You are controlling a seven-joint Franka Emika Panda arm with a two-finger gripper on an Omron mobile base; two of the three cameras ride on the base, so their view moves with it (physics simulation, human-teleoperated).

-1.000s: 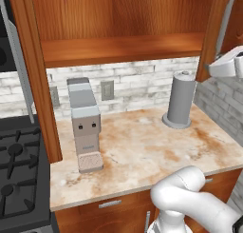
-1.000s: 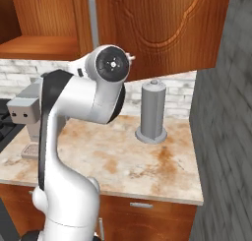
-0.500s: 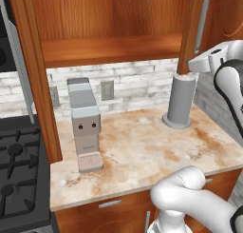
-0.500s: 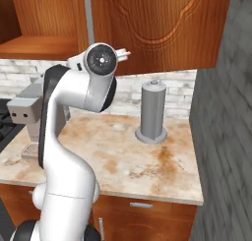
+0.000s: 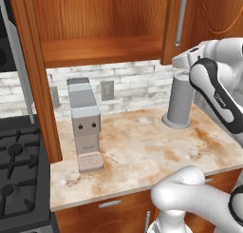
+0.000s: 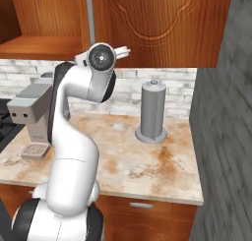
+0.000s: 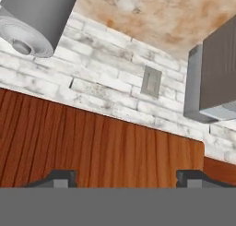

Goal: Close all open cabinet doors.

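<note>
The right cabinet door (image 5: 199,18), reddish-brown with a long silver bar handle (image 5: 179,18), stands partly swung in over the open cabinet shelf (image 5: 104,49). Its carved front faces the right base view (image 6: 162,23). The left cabinet door (image 5: 33,84) stands wide open, edge-on, with its handle (image 5: 16,61) facing the stove. My gripper (image 5: 184,61) sits against the lower edge of the right door, just above the counter's grey cylinder. It is also seen past the wrist as the gripper (image 6: 123,50). In the hand view the gripper (image 7: 124,179) is open, its fingertips (image 7: 60,178) wide apart against the wood (image 7: 92,142).
A grey coffee machine (image 5: 84,122) stands at the counter's left and a grey paper towel holder (image 5: 181,99) at the back right. A black stove (image 5: 19,179) adjoins the marbled counter (image 5: 142,151). A grey wall (image 6: 226,136) bounds the right side.
The right door has swung leftward toward the cabinet, its handle now well inside the left base view. My hand and forearm have moved left with it.
</note>
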